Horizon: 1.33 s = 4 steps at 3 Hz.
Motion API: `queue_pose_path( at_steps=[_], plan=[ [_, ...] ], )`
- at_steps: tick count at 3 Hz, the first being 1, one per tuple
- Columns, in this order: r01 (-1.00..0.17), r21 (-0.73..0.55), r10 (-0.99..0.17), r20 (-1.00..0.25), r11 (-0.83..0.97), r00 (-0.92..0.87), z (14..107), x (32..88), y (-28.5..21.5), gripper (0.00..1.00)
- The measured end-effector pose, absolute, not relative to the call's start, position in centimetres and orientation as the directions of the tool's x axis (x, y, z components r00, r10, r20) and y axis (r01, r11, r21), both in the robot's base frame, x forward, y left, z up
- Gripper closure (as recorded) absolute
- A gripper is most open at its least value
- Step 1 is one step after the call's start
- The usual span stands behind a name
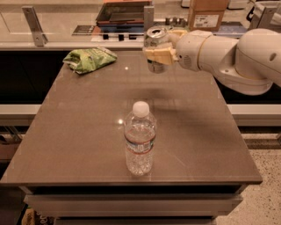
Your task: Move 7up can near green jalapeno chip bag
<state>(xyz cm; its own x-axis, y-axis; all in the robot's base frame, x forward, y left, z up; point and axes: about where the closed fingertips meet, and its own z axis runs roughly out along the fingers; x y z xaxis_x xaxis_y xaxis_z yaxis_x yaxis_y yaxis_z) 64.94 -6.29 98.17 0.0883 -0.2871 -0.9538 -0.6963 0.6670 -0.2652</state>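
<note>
The silver 7up can (154, 38) is held upright in my gripper (160, 49), lifted above the far middle of the brown table (79, 132). The gripper's tan fingers (159, 55) are shut around the can's body, and its pull-tab top shows above them. The crumpled light-green jalapeno chip bag (89, 59) lies flat at the table's far left corner, some way to the left of the can. My white arm (228, 55) reaches in from the right.
A clear plastic water bottle (139, 139) with a white cap stands upright at the table's front middle. Behind the table runs a counter with a dark tray (123, 12), a cardboard box (207, 14) and metal brackets (33, 24).
</note>
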Motion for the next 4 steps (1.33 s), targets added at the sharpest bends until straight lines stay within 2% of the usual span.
queue_pose_path(
  at_steps=[2,4],
  plan=[
    [-0.778,-0.233,-0.226,-0.967,0.583,0.120,98.4,70.6,-1.5,1.00],
    [-0.832,-0.202,-0.217,-0.971,0.516,0.101,95.1,72.5,3.9,1.00]
  ],
)
